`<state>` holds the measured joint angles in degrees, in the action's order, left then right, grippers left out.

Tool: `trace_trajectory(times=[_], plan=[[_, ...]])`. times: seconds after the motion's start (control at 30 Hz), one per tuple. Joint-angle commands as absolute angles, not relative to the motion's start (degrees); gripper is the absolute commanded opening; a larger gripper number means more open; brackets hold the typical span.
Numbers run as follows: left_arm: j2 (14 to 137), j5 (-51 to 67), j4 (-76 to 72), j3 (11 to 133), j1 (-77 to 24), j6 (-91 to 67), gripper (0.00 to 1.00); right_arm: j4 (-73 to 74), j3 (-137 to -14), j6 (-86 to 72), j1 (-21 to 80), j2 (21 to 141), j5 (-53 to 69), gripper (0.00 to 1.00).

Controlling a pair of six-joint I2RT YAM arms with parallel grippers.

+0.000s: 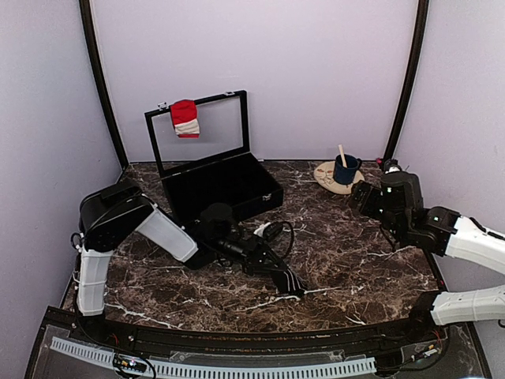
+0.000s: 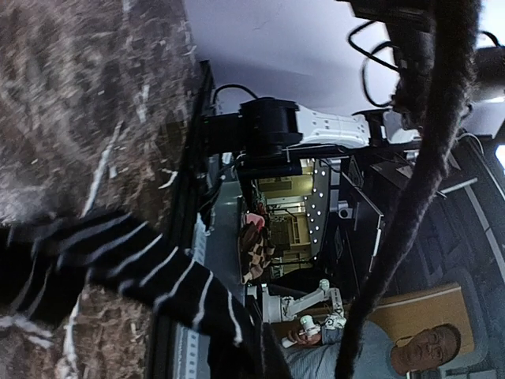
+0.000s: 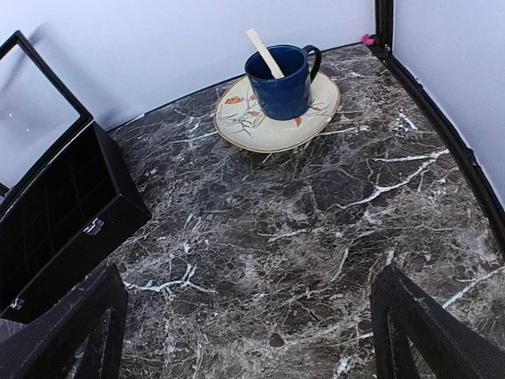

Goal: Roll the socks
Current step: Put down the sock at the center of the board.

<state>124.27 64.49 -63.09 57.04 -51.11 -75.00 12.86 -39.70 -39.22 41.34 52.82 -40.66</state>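
The left tool (image 1: 296,289) is held above the marble table (image 1: 355,268) with its fingers pressed together. In its wrist view a dark strip (image 2: 134,264) with thin white stripes runs across the marble toward them, and it is pinched between them. The right tool (image 3: 246,278) hovers spread wide and empty over the table's right side, looking toward a blue mug (image 3: 284,79) on a plate (image 3: 252,130). Farther back the black case (image 1: 229,189) stands open. The red sock (image 1: 185,118), with its white band, hangs draped over the top edge of the raised lid (image 1: 213,134), well apart from both tools. Whether it is one sock or a bunched pair is unclear. It looks light, limp and not fragile, so it will likely sag from any single grip. The best hold is probably the free end hanging below the rim, pinched through all its layers and lifted up and off. A sideways tug could snag the thin rim and swing the lid or shift the case. It would then need laying flat on the table for rolling.
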Motion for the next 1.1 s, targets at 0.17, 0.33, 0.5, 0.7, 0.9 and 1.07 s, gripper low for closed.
trace_trajectory(times=[0.17,0.33,0.5,0.7,0.9,1.07], plan=[[111.16,65.22,-53.55,55.08,-50.38,-64.01,0.0,8.11,-36.98,-38.23,45.87,54.58,-35.32,0.99],[108.95,64.54,-41.13,60.46,-50.36,-58.01,0.0,8.92,-35.26,-37.8,48.66,53.49,-34.83,0.99],[106.85,59.71,-16.78,68.4,-50.36,-45.28,0.0,12.34,-35.22,-38.23,49.76,51.47,-34.94,0.99],[107.88,54.32,-7.24,72.73,-50.54,-44.36,0.0,14.85,-33.76,-40.29,50.91,49.02,-34.81,0.99],[115.82,55.41,-4.32,81.48,-51.59,-47.73,0.0,17.59,-33.5,-42.41,52.12,46.93,-34.95,1.0],[121.72,53.88,0.18,89.49,-51.77,-48.89,0.04,19.54,-33.57,-43.73,52.9,45.55,-36.33,0.99]])
